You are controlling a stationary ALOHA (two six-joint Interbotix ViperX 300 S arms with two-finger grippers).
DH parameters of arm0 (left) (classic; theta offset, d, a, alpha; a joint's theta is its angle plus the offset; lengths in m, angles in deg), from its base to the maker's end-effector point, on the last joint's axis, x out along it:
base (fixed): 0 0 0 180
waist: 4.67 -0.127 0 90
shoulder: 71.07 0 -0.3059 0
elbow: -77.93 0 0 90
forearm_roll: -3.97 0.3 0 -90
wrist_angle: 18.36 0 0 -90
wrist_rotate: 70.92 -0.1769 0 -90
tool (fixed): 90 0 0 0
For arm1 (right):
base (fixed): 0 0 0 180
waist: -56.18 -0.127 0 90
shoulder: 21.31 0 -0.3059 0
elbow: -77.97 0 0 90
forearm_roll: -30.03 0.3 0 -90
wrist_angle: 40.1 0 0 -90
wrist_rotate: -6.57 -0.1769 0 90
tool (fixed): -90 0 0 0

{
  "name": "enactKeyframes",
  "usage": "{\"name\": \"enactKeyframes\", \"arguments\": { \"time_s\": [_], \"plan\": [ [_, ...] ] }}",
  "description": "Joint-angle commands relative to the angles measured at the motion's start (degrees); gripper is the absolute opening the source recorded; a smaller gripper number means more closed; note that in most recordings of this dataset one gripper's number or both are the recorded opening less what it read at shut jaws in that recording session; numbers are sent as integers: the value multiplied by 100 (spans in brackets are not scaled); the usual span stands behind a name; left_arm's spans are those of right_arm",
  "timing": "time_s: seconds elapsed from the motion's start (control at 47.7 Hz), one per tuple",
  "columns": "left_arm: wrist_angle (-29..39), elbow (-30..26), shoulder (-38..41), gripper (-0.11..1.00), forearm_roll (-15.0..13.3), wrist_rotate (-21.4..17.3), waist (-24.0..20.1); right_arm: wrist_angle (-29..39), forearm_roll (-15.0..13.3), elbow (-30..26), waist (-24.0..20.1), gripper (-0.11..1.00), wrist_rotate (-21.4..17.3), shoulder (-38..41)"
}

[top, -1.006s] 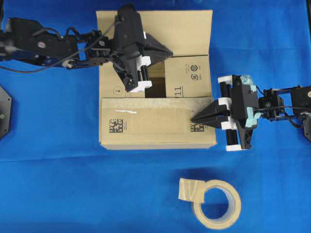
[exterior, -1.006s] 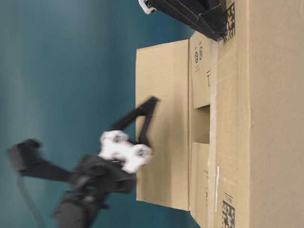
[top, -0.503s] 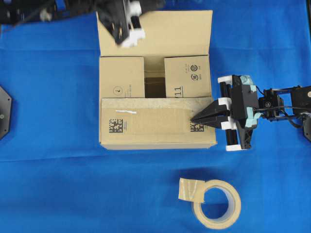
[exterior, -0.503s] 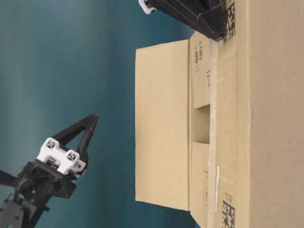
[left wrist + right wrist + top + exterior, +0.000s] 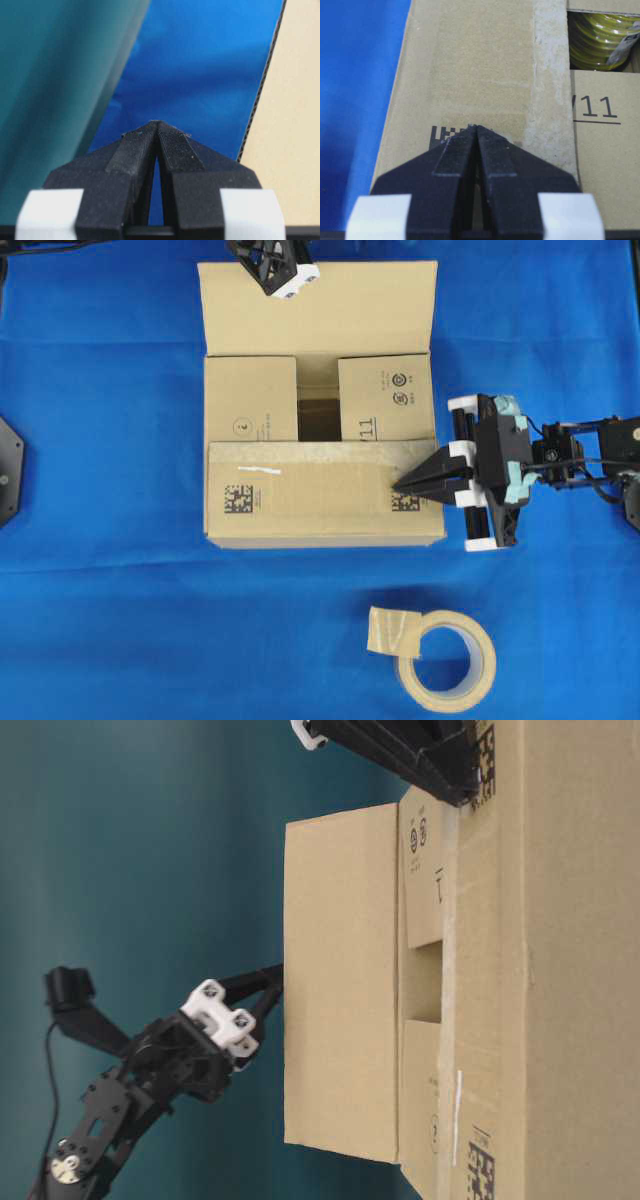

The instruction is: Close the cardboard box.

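Observation:
The cardboard box [image 5: 320,400] stands mid-table. Its two side flaps lie folded in, with a gap between them. The near flap [image 5: 310,495] lies flat over them; the far flap [image 5: 330,305] still stands open. My right gripper [image 5: 400,485] is shut, its tips resting on the near flap by a black square code [image 5: 442,135]. My left gripper [image 5: 272,980] is shut and empty behind the box, with its tips at the far flap's outer face [image 5: 340,980]. In the left wrist view the left gripper [image 5: 156,123] sits beside that flap's edge [image 5: 262,90].
A beige tape roll [image 5: 447,660] lies on the blue cloth [image 5: 120,620] in front of the box. Something yellow-green [image 5: 602,35] shows through the gap inside the box. A black mount [image 5: 8,470] sits at the left edge.
My left gripper has left the box opening, passed over the far flap and come down behind it, reaching its outer face. The right gripper and the box have not moved.

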Motion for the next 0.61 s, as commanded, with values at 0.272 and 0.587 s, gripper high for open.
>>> {"name": "enactKeyframes", "arguments": {
  "time_s": [0.272,0.587],
  "plan": [
    [211,-123,-97,0,0,202,79,18,-26,-53,26,0,18,9],
    [668,-97,-448,0,0,272,554,26,-26,-62,26,0,18,9]
  ]
}}
